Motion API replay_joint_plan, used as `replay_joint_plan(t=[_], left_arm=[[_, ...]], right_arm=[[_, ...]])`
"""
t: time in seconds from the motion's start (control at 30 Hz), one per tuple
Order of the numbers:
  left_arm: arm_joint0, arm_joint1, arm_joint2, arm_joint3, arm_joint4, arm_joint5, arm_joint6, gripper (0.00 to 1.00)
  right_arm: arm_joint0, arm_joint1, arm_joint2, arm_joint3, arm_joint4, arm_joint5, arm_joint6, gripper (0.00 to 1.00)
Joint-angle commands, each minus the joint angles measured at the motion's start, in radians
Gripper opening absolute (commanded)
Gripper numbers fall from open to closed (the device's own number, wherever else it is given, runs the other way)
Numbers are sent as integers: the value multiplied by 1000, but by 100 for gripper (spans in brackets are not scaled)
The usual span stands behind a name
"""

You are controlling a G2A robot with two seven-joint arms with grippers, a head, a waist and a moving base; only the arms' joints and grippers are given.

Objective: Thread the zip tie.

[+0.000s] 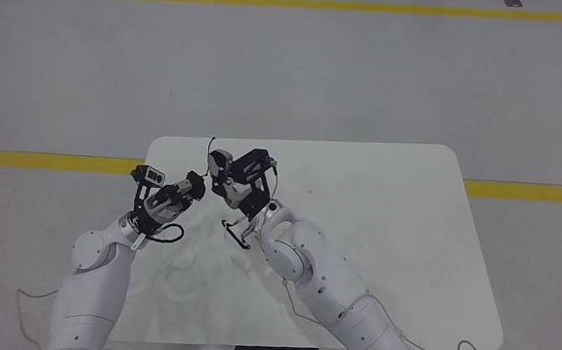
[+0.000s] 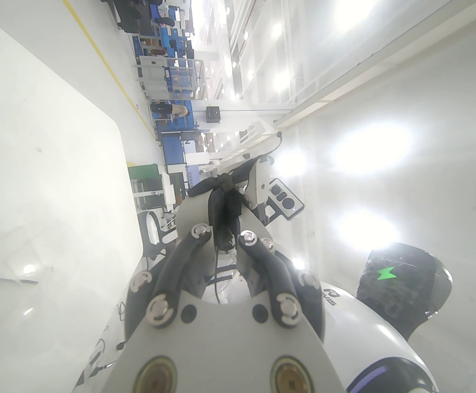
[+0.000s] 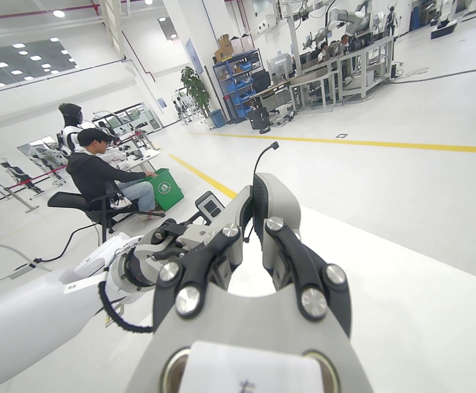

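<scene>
The right wrist view shows the thin black plastic zip tie (image 3: 274, 145) pinched in the closed right pincer (image 3: 253, 201), its head curving upward. From above it is 1 faint strand (image 1: 211, 152). Both arms bend inward over the far-left part of the white rounded table (image 1: 386, 212), pincers just beside each other. The left pincer (image 2: 223, 193) has its 2 pads together; whether they hold the tie's tail is hard to make out.

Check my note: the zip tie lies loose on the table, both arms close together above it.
Not loose: the right tool is shut on the zip tie, whose head pokes out beyond it, clear of the table, as the right wrist view shows. The rest stands.
</scene>
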State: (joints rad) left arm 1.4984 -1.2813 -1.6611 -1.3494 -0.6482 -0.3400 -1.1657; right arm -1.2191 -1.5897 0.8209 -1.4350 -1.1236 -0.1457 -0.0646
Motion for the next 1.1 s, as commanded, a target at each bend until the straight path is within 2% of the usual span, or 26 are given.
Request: replay_joint_plan(t=[0.0, 0.6, 1.07], left_arm=[[0, 0, 0, 0, 0, 0, 0, 0], [0, 0, 0, 0, 0, 0, 0, 0], [0, 0, 0, 0, 0, 0, 0, 0]], right_arm=[[-1, 0, 0, 1, 1, -1, 1, 0], [-8, 0, 3, 0, 3, -13, 25, 0], [-15, 0, 3, 2, 35, -49, 25, 0]])
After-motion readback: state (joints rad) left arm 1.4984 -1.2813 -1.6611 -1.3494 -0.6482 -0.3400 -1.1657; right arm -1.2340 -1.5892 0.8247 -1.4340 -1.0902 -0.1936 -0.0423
